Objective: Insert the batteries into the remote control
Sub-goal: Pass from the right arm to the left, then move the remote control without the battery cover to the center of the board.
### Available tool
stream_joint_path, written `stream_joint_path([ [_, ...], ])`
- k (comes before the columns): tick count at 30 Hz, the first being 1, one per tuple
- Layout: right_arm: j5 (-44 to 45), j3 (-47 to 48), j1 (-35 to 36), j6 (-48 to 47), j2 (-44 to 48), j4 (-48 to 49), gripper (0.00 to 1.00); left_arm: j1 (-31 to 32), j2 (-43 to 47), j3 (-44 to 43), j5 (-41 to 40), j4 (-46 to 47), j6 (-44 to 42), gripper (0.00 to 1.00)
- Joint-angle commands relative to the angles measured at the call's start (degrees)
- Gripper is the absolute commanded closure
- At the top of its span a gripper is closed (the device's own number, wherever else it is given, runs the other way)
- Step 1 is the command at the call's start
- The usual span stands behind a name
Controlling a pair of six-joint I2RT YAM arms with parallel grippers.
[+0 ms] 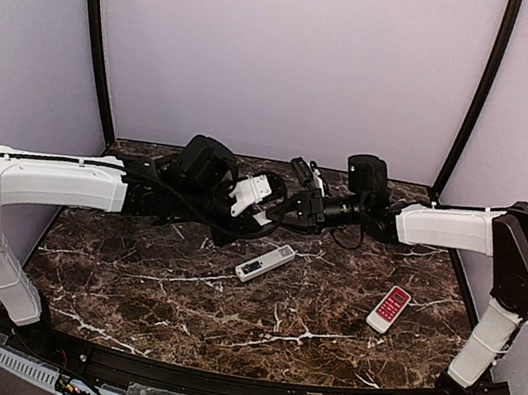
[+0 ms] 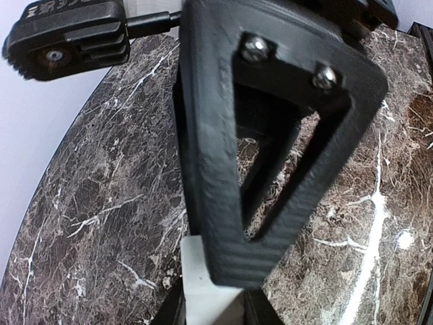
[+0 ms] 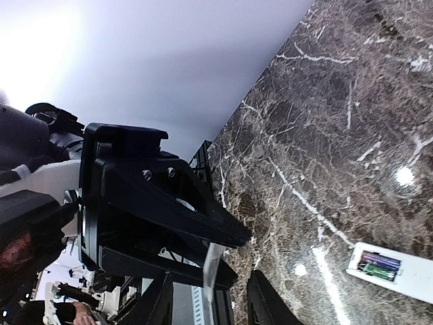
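Cover (image 1: 250,192) held up over the desk (image 1: 127,286).
It seems clenched by the left fingers (image 3: 155,203), right fingers (image 2: 210,169) released; the remote (image 1: 265,262), batteries (image 3: 379,265) seated, lies open at 6 o'clock, awaiting capping.

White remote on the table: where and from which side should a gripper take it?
Best grip the white remote across its narrow middle, from straight above: it lies flat, both long edges free, and that stays clear of the open battery bay.
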State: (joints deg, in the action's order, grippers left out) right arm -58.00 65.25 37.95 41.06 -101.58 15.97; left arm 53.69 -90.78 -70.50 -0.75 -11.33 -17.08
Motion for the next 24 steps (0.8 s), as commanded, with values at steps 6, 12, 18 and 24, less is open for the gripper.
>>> stream_joint_path([
  [6, 9.22, 5.81, -10.77, -15.15, -3.94, -14.34, 0.59, -0.74, 3.76, 3.91, 3.67, -1.43, 4.65, 0.92],
  [12, 15.91, 15.72, -9.85, -24.38, -13.97, -27.25, 0.61, -3.57, 6.56, 7.48, 8.54, -0.37, 8.61, 0.92],
  [18, 18.00, 23.50, -8.16, -28.42, -22.07, -32.88, 0.61, -5.59, 5.80, 10.16, 11.17, 1.22, 10.82, 0.92],
  [24, 19.75, 27.05, -7.00, -31.31, -26.16, -36.66, 0.61, -6.63, 4.11, 12.06, 13.27, 3.48, 12.89, 0.91],
])
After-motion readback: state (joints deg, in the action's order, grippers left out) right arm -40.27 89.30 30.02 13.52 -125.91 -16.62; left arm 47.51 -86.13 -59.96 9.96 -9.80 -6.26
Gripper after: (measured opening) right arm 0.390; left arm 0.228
